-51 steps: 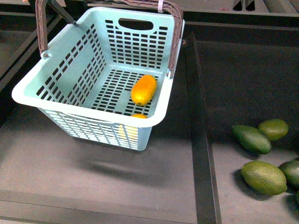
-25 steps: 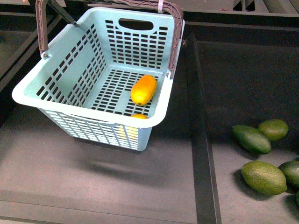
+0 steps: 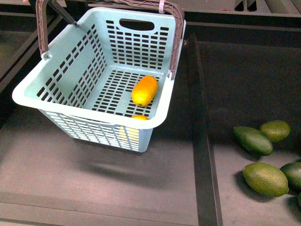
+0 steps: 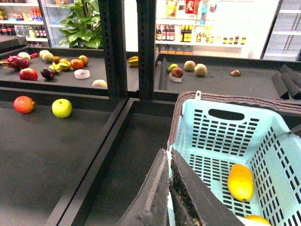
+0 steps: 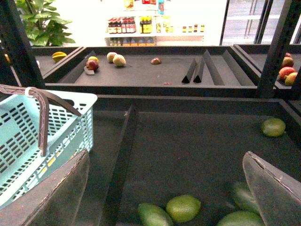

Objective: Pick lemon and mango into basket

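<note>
The pale teal basket [image 3: 28,96] stands on the dark shelf, its brown handles [image 3: 176,37] raised. Inside on its slotted floor lies the long orange mango [image 3: 144,91]. The lemon [image 3: 139,117] sits in the near corner, mostly hidden behind the front rim. In the left wrist view my left gripper [image 4: 168,157] is shut and empty, away from the basket [image 4: 225,136] rim, with the mango [image 4: 240,182] and lemon [image 4: 257,219] below it. My right gripper [image 5: 165,155] stands open over the neighbouring bin with nothing between its fingers, and the basket [image 5: 23,136] is off to one side.
A black divider [image 3: 202,141] separates the basket's bin from the right bin, where several dark green fruits [image 3: 265,179] lie. A red apple [image 4: 23,104] and a green apple [image 4: 61,108] rest on the left shelf. Upright posts [image 4: 146,47] stand behind.
</note>
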You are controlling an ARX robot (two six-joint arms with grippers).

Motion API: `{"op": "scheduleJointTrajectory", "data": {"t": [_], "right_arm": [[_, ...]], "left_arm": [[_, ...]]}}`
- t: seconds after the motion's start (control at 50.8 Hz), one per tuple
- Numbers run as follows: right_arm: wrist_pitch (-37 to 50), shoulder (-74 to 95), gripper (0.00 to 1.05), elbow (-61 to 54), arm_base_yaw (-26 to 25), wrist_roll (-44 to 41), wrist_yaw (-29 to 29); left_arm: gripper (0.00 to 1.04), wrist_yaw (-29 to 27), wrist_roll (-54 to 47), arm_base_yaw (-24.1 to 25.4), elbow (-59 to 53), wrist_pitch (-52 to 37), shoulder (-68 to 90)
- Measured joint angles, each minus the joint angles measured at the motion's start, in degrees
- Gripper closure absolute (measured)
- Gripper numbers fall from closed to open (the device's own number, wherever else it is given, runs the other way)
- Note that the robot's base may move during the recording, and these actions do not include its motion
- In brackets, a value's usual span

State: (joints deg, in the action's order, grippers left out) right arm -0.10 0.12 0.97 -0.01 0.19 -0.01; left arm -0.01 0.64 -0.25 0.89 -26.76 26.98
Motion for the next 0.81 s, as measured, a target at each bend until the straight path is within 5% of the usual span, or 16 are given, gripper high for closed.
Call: {"op": "scheduleJointTrajectory", "data": {"t": [0.669,0.806], "right_arm": [[0.0,0.0,0.09,0.0,0.0,0.0,0.0],[0.0,0.0,0.09,0.0,0.0,0.0,0.0]], "left_arm": [[1.01,0.0,0.0,0.0,0.0,16.7,-16.9],[1.01,0.0,0.0,0.0,0.0,26.5,-26.4]]}}
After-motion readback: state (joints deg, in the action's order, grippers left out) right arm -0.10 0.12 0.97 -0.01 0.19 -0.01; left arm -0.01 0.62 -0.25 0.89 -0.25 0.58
